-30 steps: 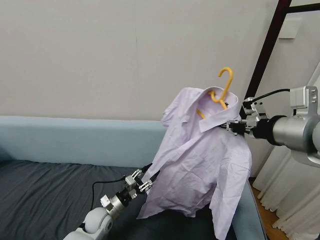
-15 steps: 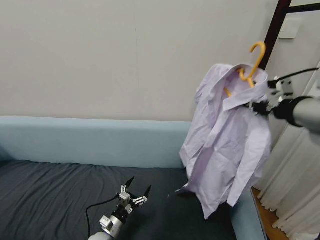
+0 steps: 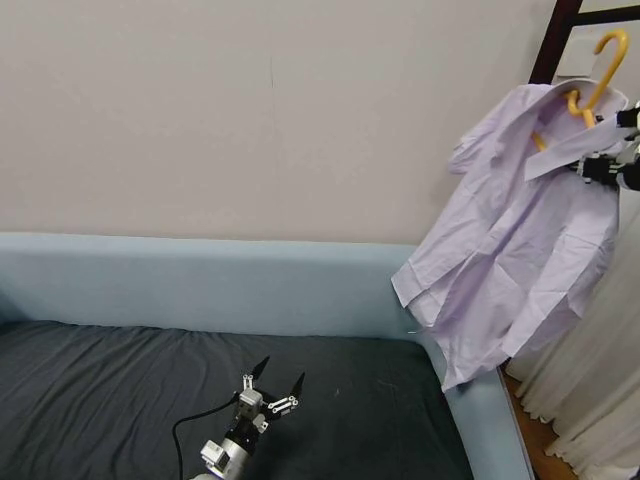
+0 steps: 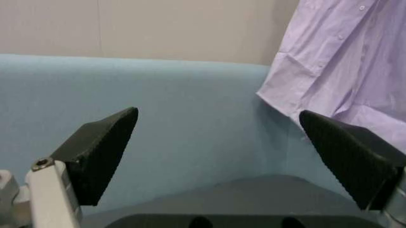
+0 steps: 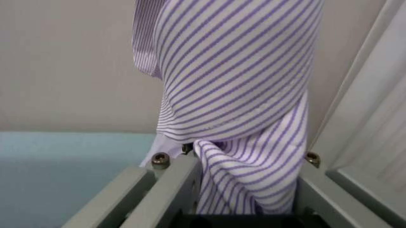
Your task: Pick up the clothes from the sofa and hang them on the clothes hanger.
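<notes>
A pale purple striped shirt (image 3: 520,240) hangs on a yellow hanger (image 3: 600,75) high at the right, off the sofa's end. My right gripper (image 3: 600,165) is shut on the shirt's shoulder, and the striped fabric (image 5: 241,118) is bunched between its fingers in the right wrist view. The shirt's hem (image 4: 343,71) also shows in the left wrist view. My left gripper (image 3: 272,385) is low over the dark seat cushion (image 3: 120,400) with its black fingers (image 4: 101,147) spread open and nothing between them.
The sofa's light blue backrest (image 3: 200,285) runs across the middle. A dark upright frame post (image 3: 548,40) stands at the top right by the hanger's hook. White curtains (image 3: 590,400) hang at the right, beyond the sofa's arm.
My right gripper has carried the shirt and hanger up and to the right, away from the sofa. My left gripper let go of the hem earlier and now stays open over the cushion.
</notes>
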